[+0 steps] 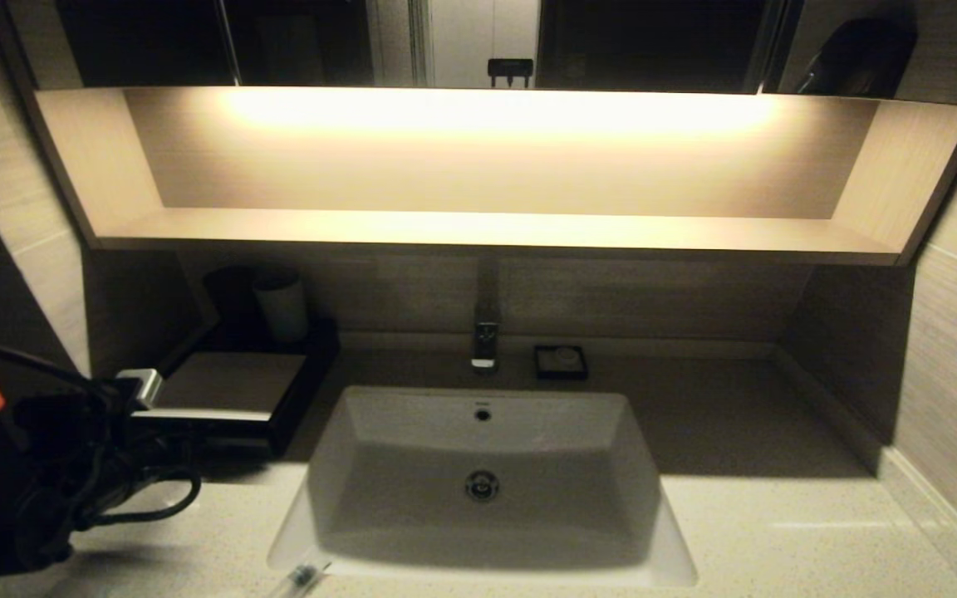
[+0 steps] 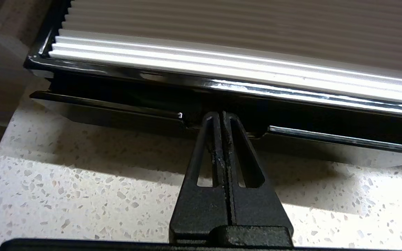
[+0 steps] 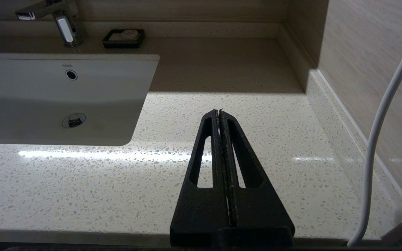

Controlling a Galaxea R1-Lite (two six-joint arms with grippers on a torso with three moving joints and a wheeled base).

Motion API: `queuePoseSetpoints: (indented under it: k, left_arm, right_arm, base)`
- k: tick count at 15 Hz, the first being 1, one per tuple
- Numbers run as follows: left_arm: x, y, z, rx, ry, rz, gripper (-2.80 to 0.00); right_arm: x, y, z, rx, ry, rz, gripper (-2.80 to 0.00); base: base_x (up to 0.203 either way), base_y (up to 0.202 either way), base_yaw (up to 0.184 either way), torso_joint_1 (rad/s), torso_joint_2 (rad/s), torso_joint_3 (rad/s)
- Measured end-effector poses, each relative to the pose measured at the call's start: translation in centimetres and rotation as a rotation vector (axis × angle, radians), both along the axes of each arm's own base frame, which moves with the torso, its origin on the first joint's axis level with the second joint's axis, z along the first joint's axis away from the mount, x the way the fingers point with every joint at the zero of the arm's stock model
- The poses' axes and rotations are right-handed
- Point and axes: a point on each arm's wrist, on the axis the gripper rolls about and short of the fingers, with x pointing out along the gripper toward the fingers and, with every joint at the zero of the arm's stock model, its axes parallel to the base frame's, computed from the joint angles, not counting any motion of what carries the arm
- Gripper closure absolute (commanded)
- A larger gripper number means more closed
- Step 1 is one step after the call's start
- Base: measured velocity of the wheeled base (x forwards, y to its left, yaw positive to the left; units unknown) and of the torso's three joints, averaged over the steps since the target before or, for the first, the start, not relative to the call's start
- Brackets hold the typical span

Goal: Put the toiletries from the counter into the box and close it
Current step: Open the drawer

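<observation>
The black box (image 1: 229, 384) with its pale top panel stands at the counter's (image 1: 777, 531) back left. In the left wrist view the ribbed top (image 2: 222, 31) sits over the shallow black drawer (image 2: 110, 113), which stands out a little from the body. My left gripper (image 2: 222, 115) is shut on nothing, its tips against the notch in the drawer's front. My left arm (image 1: 71, 465) reaches in from the left. One slim clear-wrapped toiletry (image 1: 300, 575) lies at the counter's front edge before the basin. My right gripper (image 3: 219, 111) hovers shut and empty over the counter right of the basin.
The white basin (image 1: 412, 448) is sunk mid-counter, with a faucet (image 1: 485, 345) behind it and a small black dish (image 1: 561, 362) beside that. A pale cup (image 1: 281, 307) stands on the back of the box. A lit wooden shelf (image 1: 487, 228) hangs above. A wall (image 3: 361, 69) bounds the right side.
</observation>
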Motion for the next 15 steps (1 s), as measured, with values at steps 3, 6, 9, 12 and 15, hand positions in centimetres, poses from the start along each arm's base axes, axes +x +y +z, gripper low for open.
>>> queuePoseSetpoints:
  k: [3, 6, 9, 12, 15]
  left_arm:
    - [0.09, 0.01, -0.06, 0.0, -0.002, 0.0, 0.0]
    - [0.26, 0.03, -0.13, 0.003, -0.017, -0.001, 0.0]
    - [0.31, 0.01, -0.31, 0.003, -0.016, -0.002, 0.0]
    - [0.33, 0.02, -0.4, 0.003, -0.014, -0.002, 0.0]
    - [0.33, 0.02, -0.48, 0.004, -0.012, -0.003, 0.0]
  right_arm:
    - [0.0, 0.0, 0.0, 0.0, 0.0, 0.0, 0.0]
    - [0.0, 0.0, 0.0, 0.0, 0.0, 0.0, 0.0]
    - [0.0, 0.0, 0.0, 0.0, 0.0, 0.0, 0.0]
    - [0.0, 0.0, 0.0, 0.0, 0.0, 0.0, 0.0]
    - [0.0, 0.0, 0.0, 0.0, 0.0, 0.0, 0.0]
  base:
    - [0.0, 0.0, 0.0, 0.0, 0.0, 0.0]
    - [0.0, 0.0, 0.0, 0.0, 0.0, 0.0]
    - [0.0, 0.0, 0.0, 0.0, 0.0, 0.0]
    - [0.0, 0.0, 0.0, 0.0, 0.0, 0.0]
    - [0.0, 0.0, 0.0, 0.0, 0.0, 0.0]
